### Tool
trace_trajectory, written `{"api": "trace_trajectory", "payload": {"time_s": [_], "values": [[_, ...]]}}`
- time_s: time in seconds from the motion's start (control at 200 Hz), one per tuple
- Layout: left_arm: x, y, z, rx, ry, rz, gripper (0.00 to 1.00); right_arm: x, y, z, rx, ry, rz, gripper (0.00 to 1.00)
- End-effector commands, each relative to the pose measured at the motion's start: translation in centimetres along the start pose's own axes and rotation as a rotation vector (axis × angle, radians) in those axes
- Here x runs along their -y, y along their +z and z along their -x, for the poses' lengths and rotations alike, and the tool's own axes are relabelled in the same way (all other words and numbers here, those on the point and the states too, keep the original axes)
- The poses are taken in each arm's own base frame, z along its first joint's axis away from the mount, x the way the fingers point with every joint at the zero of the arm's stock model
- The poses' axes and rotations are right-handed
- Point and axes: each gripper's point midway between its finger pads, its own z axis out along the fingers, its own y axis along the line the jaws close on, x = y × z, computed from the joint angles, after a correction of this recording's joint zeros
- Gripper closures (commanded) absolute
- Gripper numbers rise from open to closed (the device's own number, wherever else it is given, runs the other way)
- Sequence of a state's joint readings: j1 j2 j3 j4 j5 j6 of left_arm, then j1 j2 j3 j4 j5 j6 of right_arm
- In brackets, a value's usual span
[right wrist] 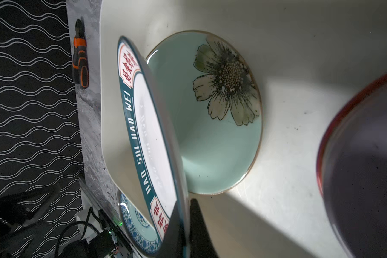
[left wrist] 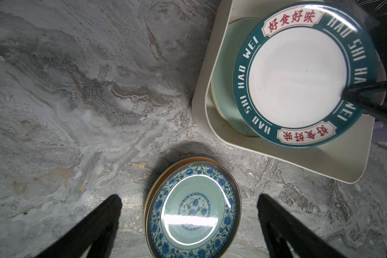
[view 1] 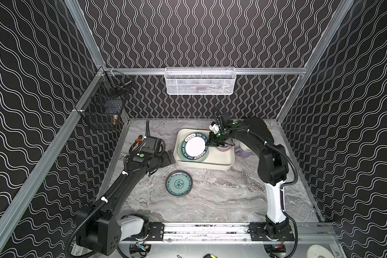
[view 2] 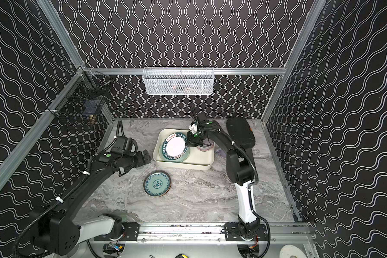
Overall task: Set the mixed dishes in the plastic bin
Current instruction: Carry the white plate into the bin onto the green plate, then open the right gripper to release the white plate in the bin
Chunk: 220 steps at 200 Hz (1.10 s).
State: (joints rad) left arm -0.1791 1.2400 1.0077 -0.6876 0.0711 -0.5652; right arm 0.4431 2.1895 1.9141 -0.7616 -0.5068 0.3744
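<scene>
In both top views, a grey stone table point(view 1: 221, 201) sits inside black walls point(view 1: 199, 33) with wavy white lines. A white basket point(view 1: 200, 81) hangs at the back and a black basket point(view 1: 103, 107) at the side. The bin point(view 1: 210, 164) is near the back. The right gripper point(view 1: 207, 144) pinches the white plate point(view 1: 196, 146), which tilts over the bin. The left gripper point(view 1: 169, 157) is spread wide and holds nothing.

In the left wrist view, a blue plate point(left wrist: 194, 210) lies on the table between the fingers point(left wrist: 98, 223).

In the right wrist view, a green plate point(right wrist: 210, 134) with a flower lies flat in the bin.
</scene>
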Motion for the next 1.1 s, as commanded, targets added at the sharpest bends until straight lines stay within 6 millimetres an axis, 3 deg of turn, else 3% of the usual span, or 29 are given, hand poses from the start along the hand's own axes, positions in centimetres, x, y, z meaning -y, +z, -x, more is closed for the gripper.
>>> {"api": "trace_trajectory", "payload": {"time_s": [0.0, 0.305, 0.656, 0.801, 0.911, 1.096], "values": [[0.4, 0.1, 0.9, 0.019, 0.028, -0.020, 0.01, 0.1, 0.6, 0.0, -0.022, 0.005, 0.009, 1.00], [0.0, 1.1, 1.0, -0.007, 0.020, -0.032, 0.01, 1.4, 2.1, -0.2, -0.054, 0.029, -0.019, 0.97], [-0.1, 1.9, 0.7, -0.023, -0.007, -0.051, 0.02, 3.0, 3.1, -1.1, -0.095, 0.011, -0.112, 0.71], [-0.3, 2.0, 0.4, -0.023, -0.012, -0.052, 0.02, 3.2, 3.8, -1.8, -0.123, 0.005, -0.133, 0.68], [-0.3, 2.1, 0.2, -0.024, -0.020, -0.057, 0.02, 3.3, 3.8, -1.9, -0.127, -0.003, -0.144, 0.58], [-0.4, 2.2, -0.2, -0.029, -0.027, -0.064, 0.01, 3.3, 3.7, -2.0, -0.130, -0.009, -0.152, 0.53]]}}
